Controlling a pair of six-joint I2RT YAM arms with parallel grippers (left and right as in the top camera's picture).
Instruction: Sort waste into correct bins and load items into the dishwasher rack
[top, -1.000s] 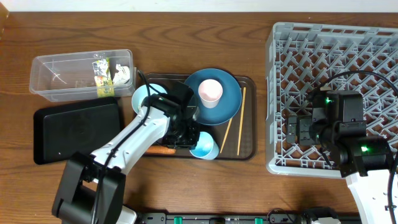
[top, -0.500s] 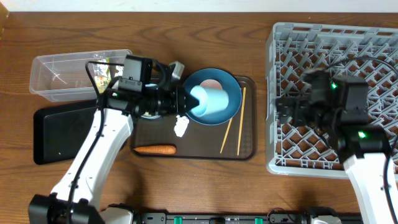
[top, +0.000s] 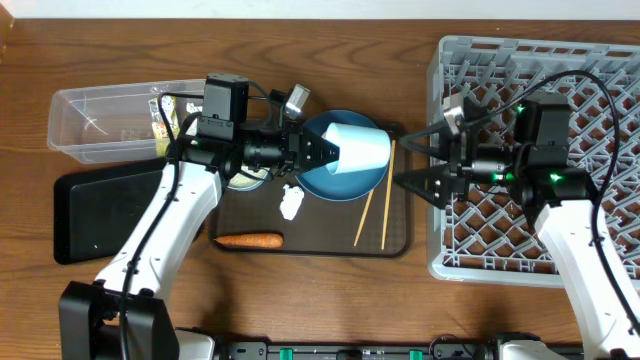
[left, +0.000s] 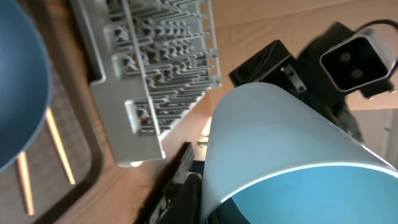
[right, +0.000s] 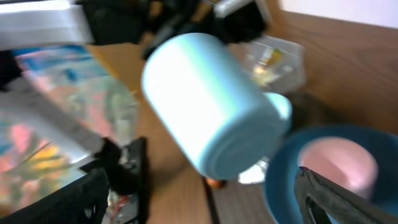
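My left gripper (top: 322, 156) is shut on the rim of a pale blue cup (top: 357, 150), holding it on its side above the dark blue plate (top: 322, 182). In the left wrist view the cup (left: 280, 137) fills the lower right. My right gripper (top: 414, 163) stands open just right of the cup, at the left edge of the grey dishwasher rack (top: 560, 70). From the right wrist the cup (right: 211, 106) hangs ahead between the open fingers (right: 93, 193), with the pink cup (right: 339, 165) on the plate (right: 292, 186) below.
On the brown serving tray (top: 400, 245) lie an orange carrot stick (top: 248, 240), a white paper wad (top: 291, 205) and wooden chopsticks (top: 386, 195). The clear tub (top: 100, 125) holds a yellow-green wrapper (top: 163, 112). The black tray (top: 105, 210) lies in front of it.
The left arm lifted the cup off the serving tray and carried it over the dark blue plate. The right arm swung left from over the rack toward the cup, jaws open.
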